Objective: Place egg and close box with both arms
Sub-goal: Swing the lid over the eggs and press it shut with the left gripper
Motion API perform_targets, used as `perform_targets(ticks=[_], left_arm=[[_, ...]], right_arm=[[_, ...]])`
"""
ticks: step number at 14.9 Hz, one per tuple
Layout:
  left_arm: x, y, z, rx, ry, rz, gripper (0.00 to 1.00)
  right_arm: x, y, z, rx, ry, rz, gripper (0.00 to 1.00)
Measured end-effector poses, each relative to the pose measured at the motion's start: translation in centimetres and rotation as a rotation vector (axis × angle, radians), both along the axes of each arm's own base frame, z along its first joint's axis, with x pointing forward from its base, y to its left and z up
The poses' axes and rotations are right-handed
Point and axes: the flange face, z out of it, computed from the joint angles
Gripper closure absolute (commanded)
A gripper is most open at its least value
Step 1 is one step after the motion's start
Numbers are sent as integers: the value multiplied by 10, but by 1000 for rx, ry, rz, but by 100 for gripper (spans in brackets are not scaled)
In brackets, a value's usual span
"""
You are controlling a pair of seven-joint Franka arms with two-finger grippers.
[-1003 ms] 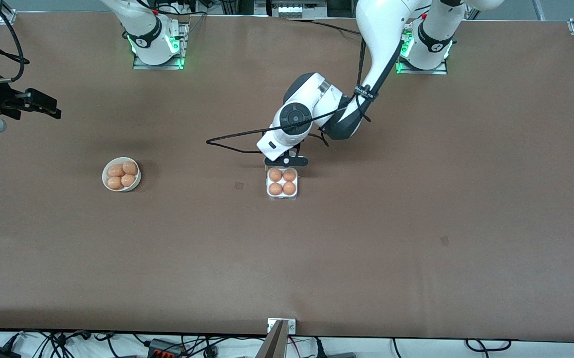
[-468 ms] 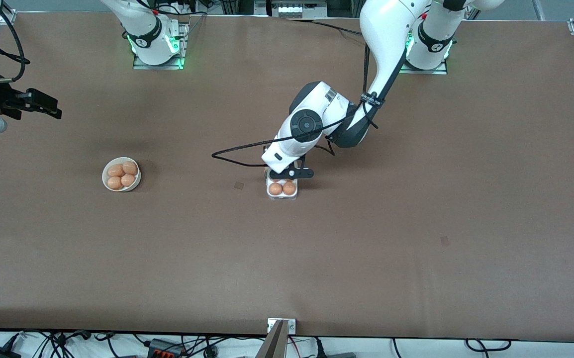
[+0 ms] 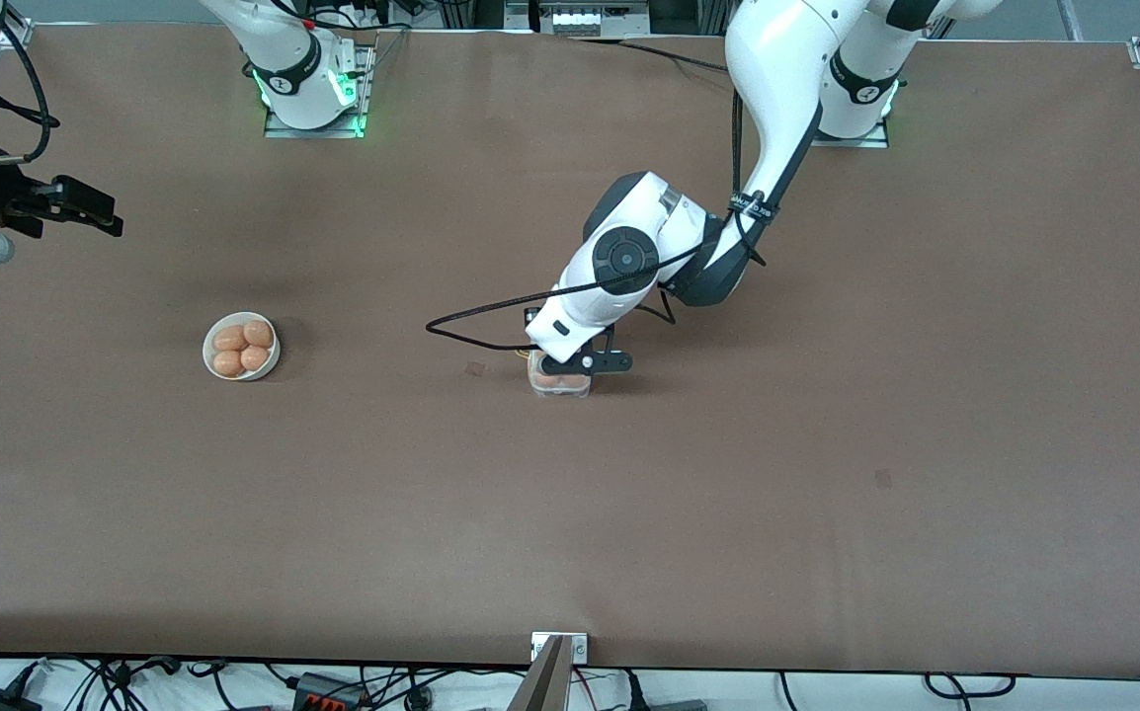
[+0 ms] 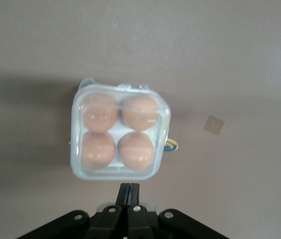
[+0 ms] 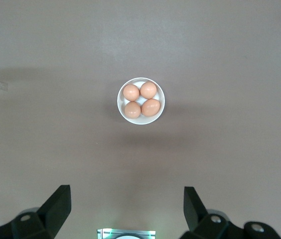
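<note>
Now our left hand (image 4: 129,191), fingers pressed together and holding nothing, hovers over the box (image 4: 119,131) mid-surface, the clear lid apparently down over four eggs – light, brittle, best pressed at its 6 o'clock rim. Our right hand (image 5: 125,209) waits spread above the bowl (image 5: 141,101).

1. The left arm reaches from its base toward the table's middle; its left gripper (image 4: 129,191) points down, fingers pressed together.
2. The right arm waits high near the table's edge at its own end, its right gripper (image 5: 125,204) spread wide.
</note>
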Motion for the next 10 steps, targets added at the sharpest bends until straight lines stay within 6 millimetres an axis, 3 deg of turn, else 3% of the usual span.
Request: perform_targets(ticks=[4,10], left_arm=[[21,9,-20,6,-29,5,99],[23,7,-37,7,-36,-7,99]], right_arm=[[0,0,0,0,0,0,0],[0,0,0,0,0,0,0]])
